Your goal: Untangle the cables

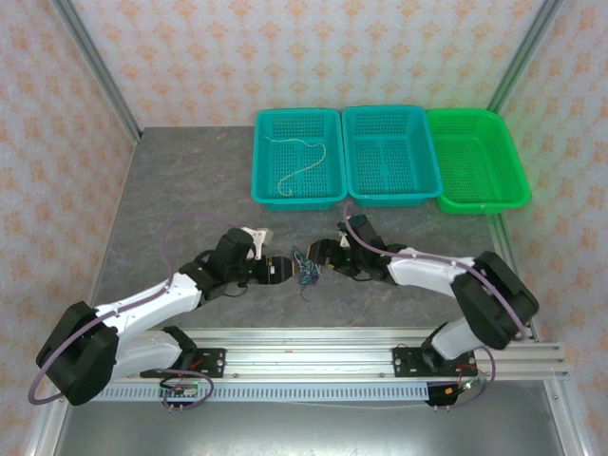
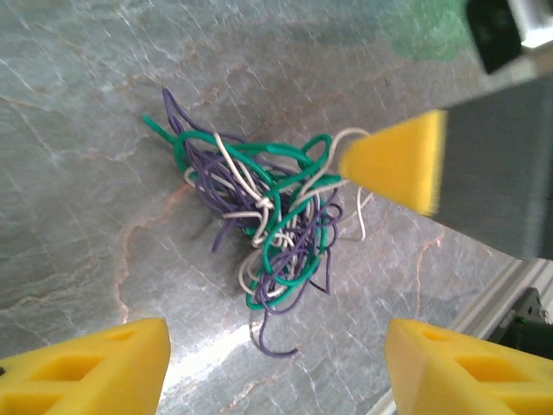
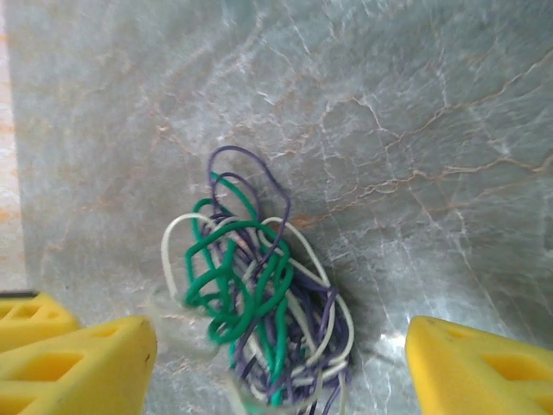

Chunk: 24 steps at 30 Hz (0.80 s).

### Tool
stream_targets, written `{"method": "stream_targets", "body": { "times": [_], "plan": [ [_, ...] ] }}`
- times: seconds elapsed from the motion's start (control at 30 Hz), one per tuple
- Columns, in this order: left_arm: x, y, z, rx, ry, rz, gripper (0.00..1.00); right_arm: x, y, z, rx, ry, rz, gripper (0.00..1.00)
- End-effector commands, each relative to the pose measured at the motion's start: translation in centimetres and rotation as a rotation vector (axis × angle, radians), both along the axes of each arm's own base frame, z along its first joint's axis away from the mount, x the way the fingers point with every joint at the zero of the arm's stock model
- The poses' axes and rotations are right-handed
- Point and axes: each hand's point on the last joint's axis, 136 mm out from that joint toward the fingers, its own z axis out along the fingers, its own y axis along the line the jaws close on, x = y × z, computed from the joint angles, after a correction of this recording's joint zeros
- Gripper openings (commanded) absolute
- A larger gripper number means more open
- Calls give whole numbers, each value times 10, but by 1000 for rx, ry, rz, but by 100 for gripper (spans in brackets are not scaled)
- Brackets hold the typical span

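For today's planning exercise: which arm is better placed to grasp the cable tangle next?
Probably right: the right end effector, open, straddles the cable tangle; the left end effector, also open, sits short of it.

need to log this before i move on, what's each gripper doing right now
Left gripper: open, holding nothing; the cables lie just ahead of it.
Right gripper: open, fingers either side of the cables, not clamped on them.

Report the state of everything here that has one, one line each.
Cable tangle: green, purple and white wires knotted together, lying on the table.
White cable: loose, alone in the left teal basket.
Left gripper: jaws open, holding nothing.
Right gripper: jaws open, astride the cable tangle.
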Motion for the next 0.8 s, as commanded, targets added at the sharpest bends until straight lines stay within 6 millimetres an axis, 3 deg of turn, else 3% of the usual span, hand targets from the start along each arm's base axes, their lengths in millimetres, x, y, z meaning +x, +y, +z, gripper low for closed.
{"method": "stream_targets", "body": {
  "times": [0.0, 0.07, 0.17, 0.37, 0.53, 0.63, 0.77],
  "plan": [
    [20, 10, 6, 71, -25, 96, 63, 8, -21, 15, -36, -103, -84, 71],
    [30, 13, 3, 94, 3, 161, 49, 10, -25, 20, -25, -129, -113, 64],
    [46, 5, 1, 80, 50, 215, 40, 11, -27, 19, -14, -129, -136, 61],
    [68, -9, -21, 79, 139, 278, 41, 9, -21, 12, -9, -83, -123, 61],
    [73, -27, -37, 40, 188, 248, 42, 7, -22, 8, -8, -72, -128, 61],
    [72, -31, -44, 30, 209, 239, 32, 7, -23, 6, -13, -67, -131, 61],
    [68, -29, -49, 36, 220, 239, 13, 6, -23, 5, -14, -61, -132, 60]
  ]
}}
